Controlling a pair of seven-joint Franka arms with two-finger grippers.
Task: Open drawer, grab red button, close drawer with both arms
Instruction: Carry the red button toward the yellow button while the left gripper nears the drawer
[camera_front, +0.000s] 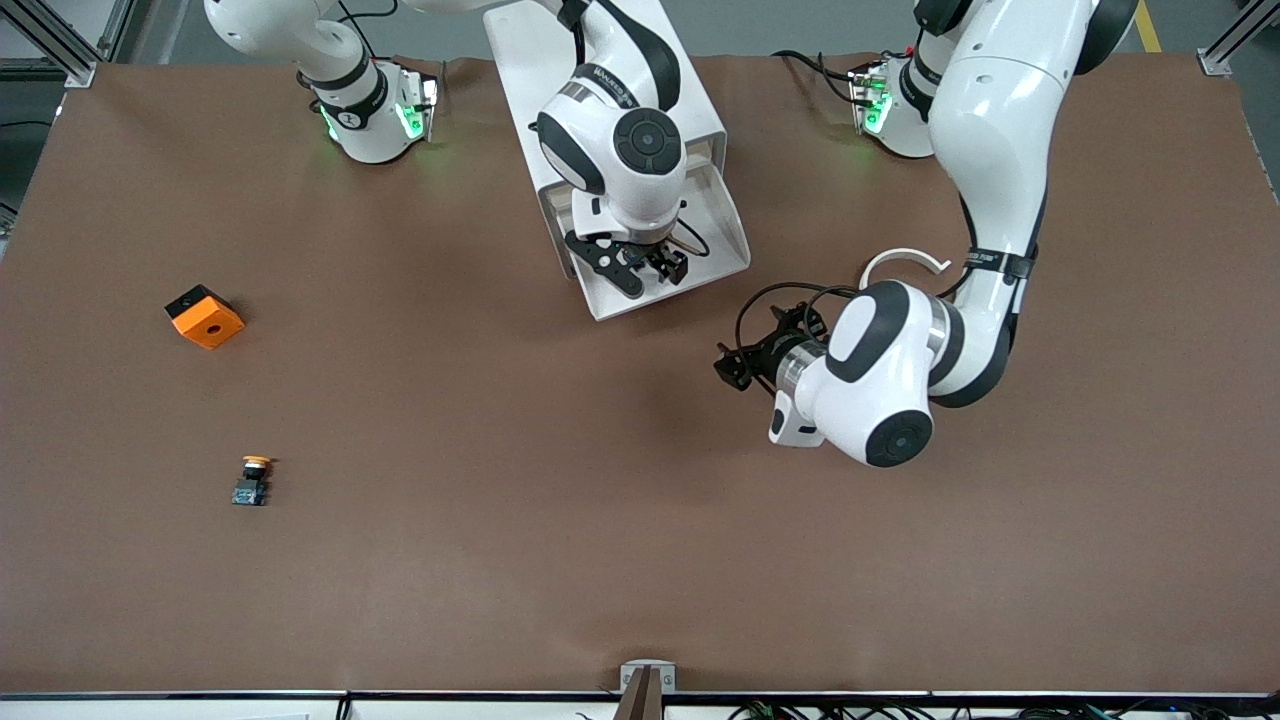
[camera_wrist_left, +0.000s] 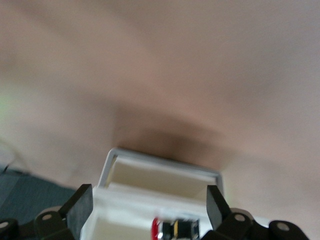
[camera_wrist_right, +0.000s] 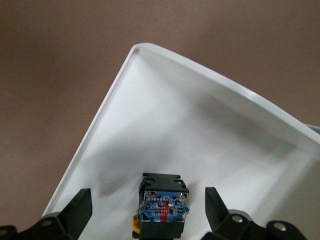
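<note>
The drawer (camera_front: 722, 232) stands pulled out of the white cabinet (camera_front: 520, 60) toward the front camera. My right gripper (camera_front: 640, 268) hangs low in it and is open. In the right wrist view its fingers (camera_wrist_right: 80, 207) flank the button's black-and-blue body (camera_wrist_right: 164, 202) on the drawer floor (camera_wrist_right: 175, 125) without touching it. The button is hidden under that gripper in the front view. My left gripper (camera_front: 735, 365) is open and empty, well above the table beside the drawer's front, toward the left arm's end. Its view shows the drawer (camera_wrist_left: 125, 205) and the button's red cap (camera_wrist_left: 156, 229) between its fingers (camera_wrist_left: 80, 205).
An orange cube (camera_front: 204, 316) and a button with an orange-yellow cap (camera_front: 254, 480) lie on the brown table (camera_front: 500, 500) toward the right arm's end, nearer the front camera than the cabinet. The left arm's elbow (camera_front: 890, 390) is raised high over the table.
</note>
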